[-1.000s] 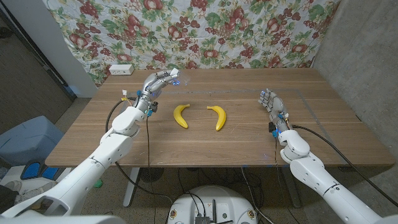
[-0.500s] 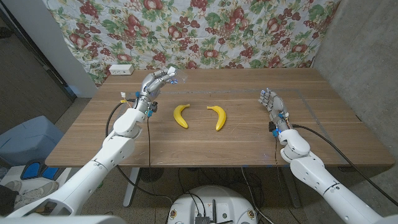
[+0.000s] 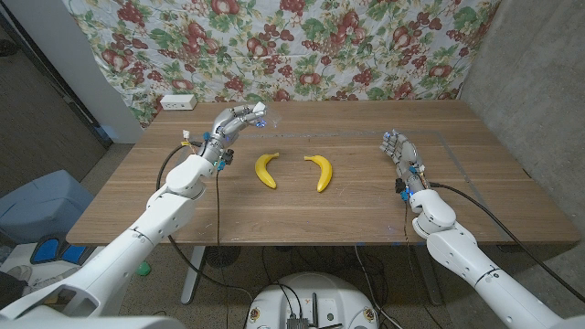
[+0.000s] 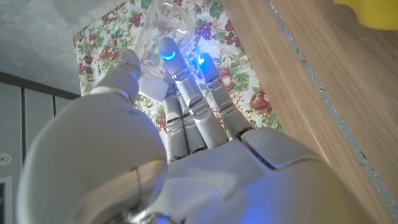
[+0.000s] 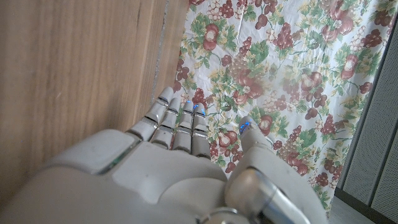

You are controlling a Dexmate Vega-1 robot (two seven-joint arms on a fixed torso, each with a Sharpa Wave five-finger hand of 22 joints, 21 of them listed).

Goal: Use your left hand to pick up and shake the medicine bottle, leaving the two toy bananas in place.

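So: wooden table (image 3: 366, 196) with plank seams, floral fruit-print cloth (image 3: 302, 46) hung along the back wall, grey concrete wall on the robot's right, dark panel and a blue bin (image 3: 37, 206) on the floor to its left. White power strip (image 3: 177, 101) sits at the table's far left corner against the cloth. Counts: 2 toy bananas, 1 medicine bottle, 2 robot hands. Left banana (image 3: 265, 169) and right banana (image 3: 319, 171) lie side by side near table centre, apart from each other, curves facing, neither touched by a hand. Medicine bottle (image 3: 259, 111) is a small clear container, raised above the far-left part of the table in the left hand (image 3: 230, 123); the left wrist view shows it as transparent plastic (image 4: 169, 18) sitting at the fingertips (image 4: 168, 53), thumb on one side and the other fingers on the opposite side, blue tip lights glowing against it. Fingers are curled in around it, not spread. Bottle is well apart from both bananas. Right hand (image 3: 402, 153) is on the robot's right side of the table, fingers straight and close together, holding nothing; right wrist view shows the same hand (image 5: 180, 155) extended toward the cloth, fingers (image 5: 177, 121) side by side, thumb slightly apart. Its palm does not touch the wood.
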